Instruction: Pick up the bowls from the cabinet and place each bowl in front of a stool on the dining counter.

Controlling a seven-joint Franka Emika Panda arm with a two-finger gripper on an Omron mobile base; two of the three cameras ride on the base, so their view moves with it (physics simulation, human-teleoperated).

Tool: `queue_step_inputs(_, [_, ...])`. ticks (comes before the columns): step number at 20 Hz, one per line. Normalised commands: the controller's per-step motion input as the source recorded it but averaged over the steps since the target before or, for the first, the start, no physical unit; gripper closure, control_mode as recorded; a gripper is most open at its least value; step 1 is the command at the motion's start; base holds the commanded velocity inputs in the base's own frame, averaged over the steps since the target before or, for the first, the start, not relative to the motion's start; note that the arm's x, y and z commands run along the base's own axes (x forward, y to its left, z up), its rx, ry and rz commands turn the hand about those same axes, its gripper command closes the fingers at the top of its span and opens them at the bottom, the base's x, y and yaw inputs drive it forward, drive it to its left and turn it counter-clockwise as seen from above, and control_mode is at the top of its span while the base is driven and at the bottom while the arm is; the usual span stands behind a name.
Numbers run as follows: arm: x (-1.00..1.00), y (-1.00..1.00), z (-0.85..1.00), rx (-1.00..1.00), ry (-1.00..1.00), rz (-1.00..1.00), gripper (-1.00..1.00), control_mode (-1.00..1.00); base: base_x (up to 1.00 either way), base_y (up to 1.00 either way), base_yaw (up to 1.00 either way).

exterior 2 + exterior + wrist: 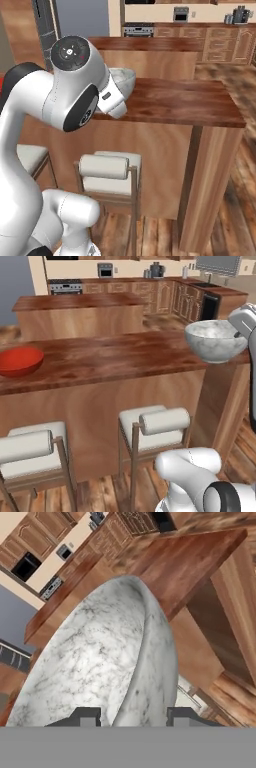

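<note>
Holding marble bowl (215,340) by rim, hand (133,717) pinching wall, above worktop (115,358); looks heavy, slick, chippable.

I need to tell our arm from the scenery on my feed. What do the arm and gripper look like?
The arm is glossy white with rounded, bulbous links and dark grey joint rings. One joint ends in a dark round cap with small markings, one red. The gripper has two small, dark, blocky fingertips. No cables show.
</note>
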Motion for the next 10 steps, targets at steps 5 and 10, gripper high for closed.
queue_step_inputs(5, [0.0,0.0,0.0,0.0,0.0,0.0,1.0,1.0,1.0,0.0,0.0])
queue_step_inputs(10, [0.0,0.0,0.0,0.0,0.0,0.0,1.0,1.0,1.0,-0.04,0.0])
